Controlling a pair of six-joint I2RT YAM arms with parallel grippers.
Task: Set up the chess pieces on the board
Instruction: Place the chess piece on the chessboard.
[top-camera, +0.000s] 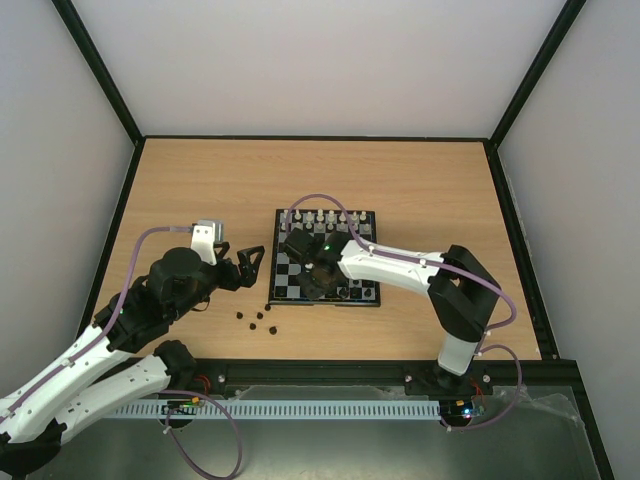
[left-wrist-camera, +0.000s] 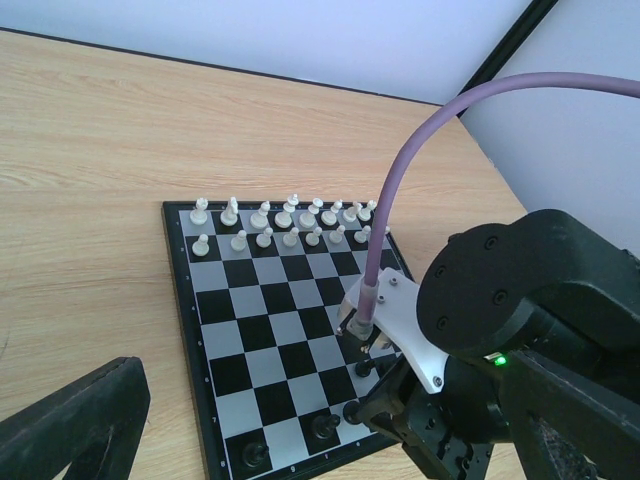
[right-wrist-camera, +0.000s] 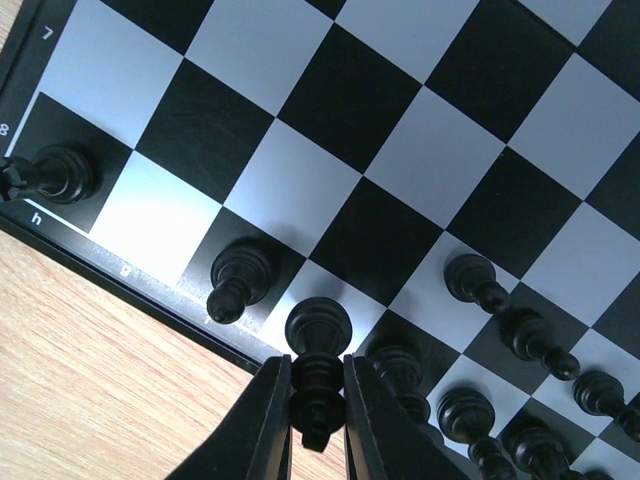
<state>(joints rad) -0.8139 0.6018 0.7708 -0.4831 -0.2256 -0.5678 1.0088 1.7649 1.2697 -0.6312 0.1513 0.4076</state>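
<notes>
Right gripper clamped on black piece at board 6 o'clock edge. Left gripper apart, empty, at board's 9 o'clock.

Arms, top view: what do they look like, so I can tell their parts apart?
Left arm and right arm: white links, black joints, a lilac cable looping along each. Left gripper and right gripper are black. A green light glows at the right wrist.
</notes>
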